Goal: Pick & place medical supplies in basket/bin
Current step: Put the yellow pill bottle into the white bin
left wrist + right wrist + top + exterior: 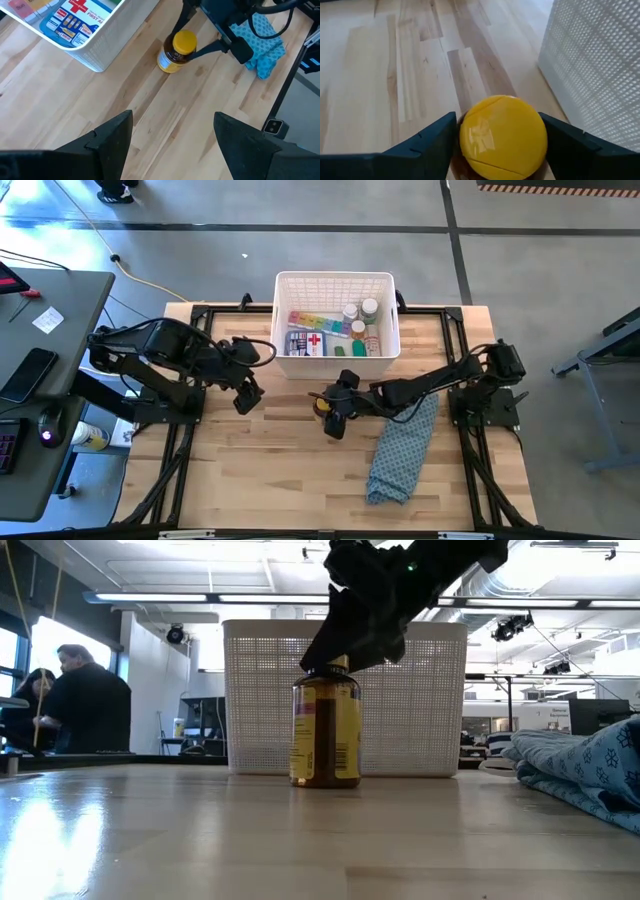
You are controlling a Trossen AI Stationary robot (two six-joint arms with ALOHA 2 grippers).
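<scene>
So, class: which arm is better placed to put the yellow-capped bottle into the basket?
The right: its gripper already straddles the bottle cap beside the basket. The left gripper waits open, off to the side.

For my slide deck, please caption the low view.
Right gripper closes around yellow-capped amber bottle standing before white basket.

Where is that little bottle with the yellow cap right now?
The yellow-capped bottle stands upright on the table, just in front of the white basket, with the right gripper at its cap and the blue cloth beside it.
</scene>
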